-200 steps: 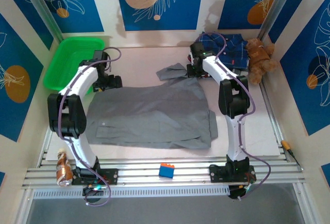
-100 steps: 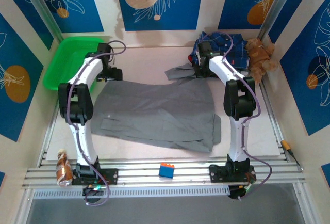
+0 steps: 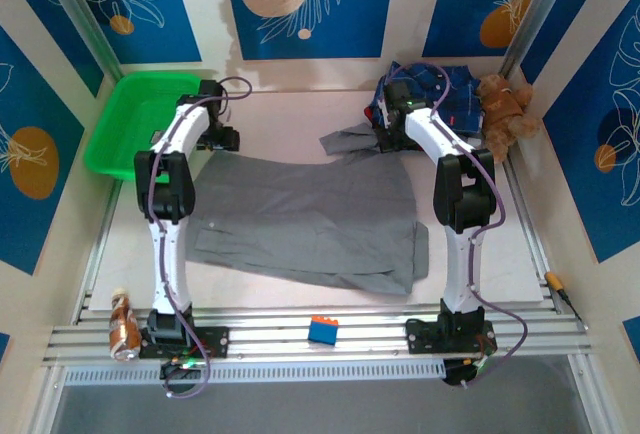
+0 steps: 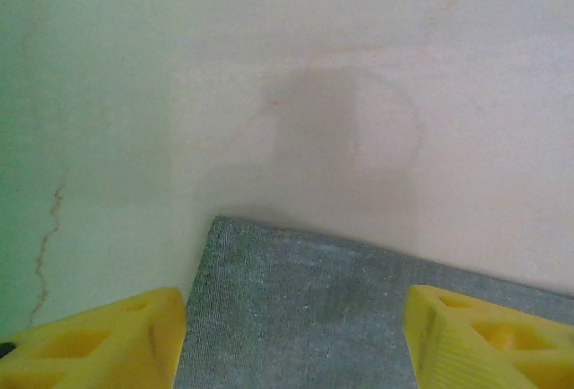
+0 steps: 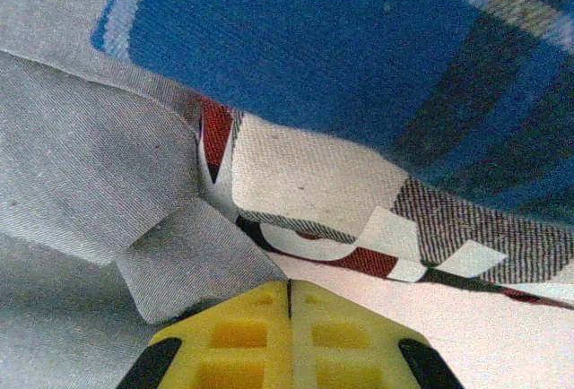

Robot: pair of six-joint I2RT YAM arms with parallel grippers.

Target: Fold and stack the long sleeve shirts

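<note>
Top external: the grey shirt [image 3: 310, 219], a plain matte woven cloth, lies spread flat as a wide, roughly four-sided shape across the middle of the pale table [image 3: 270, 104]. A narrower crumpled piece of it reaches toward the upper right. The plaid shirt [image 3: 445, 84], navy with thin light checks, sits bunched in the upper right corner, just beside a brown plush teddy bear [image 3: 505, 104]. A glossy green tray [image 3: 135, 124] with rounded corners stands at the upper left. A small blue block [image 3: 322, 330] rests on the ribbed metal rail at the bottom, and a bottle [image 3: 122, 324] stands at the lower left. The left end effector [image 3: 222, 139] is at the grey shirt's upper left corner, and the right end effector [image 3: 385, 136] at its crumpled piece.

Left wrist: the left end effector [image 4: 294, 313] is released. Its yellow, hollow-celled fingers [image 4: 99, 340] stand wide apart at the bottom corners, with a squared corner of the finely ribbed grey shirt [image 4: 359, 304] lying flat between them on the smooth, faintly stained table [image 4: 359, 93].

Right wrist: the right end effector [image 5: 289, 313] is clenched, its yellow fingers meeting along a thin seam and grasping a folded flap of the grey shirt [image 5: 179, 259]. Above lies the plaid shirt [image 5: 359, 39], deep blue with pale stripes, edged by a white, red and black checked strip.
</note>
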